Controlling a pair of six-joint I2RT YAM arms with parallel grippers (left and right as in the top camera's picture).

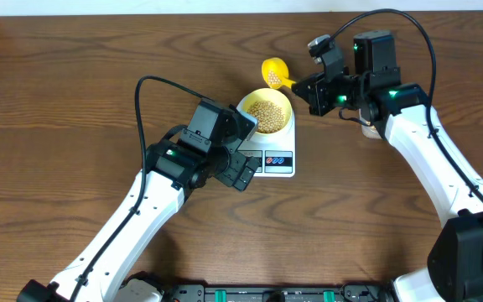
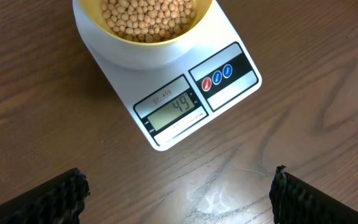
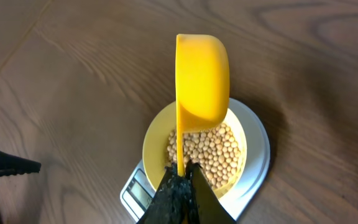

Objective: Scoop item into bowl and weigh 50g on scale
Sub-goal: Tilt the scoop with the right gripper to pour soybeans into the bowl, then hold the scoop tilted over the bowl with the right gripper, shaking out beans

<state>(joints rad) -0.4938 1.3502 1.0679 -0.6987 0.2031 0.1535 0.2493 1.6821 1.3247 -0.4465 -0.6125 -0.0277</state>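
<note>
The pale yellow bowl (image 1: pixel 267 111) stands on the white scale (image 1: pixel 279 161) and holds many tan beans (image 1: pixel 266 109). In the left wrist view the scale's display (image 2: pixel 180 104) reads 49. My right gripper (image 1: pixel 307 84) is shut on the handle of a bright yellow scoop (image 1: pixel 275 73), held just behind the bowl with a few beans in it. From the right wrist the scoop (image 3: pixel 201 74) hangs tilted above the bowl's rim (image 3: pixel 156 140), its handle pinched in the gripper (image 3: pixel 184 171). My left gripper (image 2: pixel 179 199) stands open over bare table in front of the scale (image 2: pixel 229 93), holding nothing.
Dark wooden table (image 1: pixel 74 92) all around. The left arm (image 1: pixel 174 164) lies close to the scale's front left corner. The right arm (image 1: pixel 426 143) reaches in from the right. A black cable (image 1: pixel 141 109) loops above the left arm.
</note>
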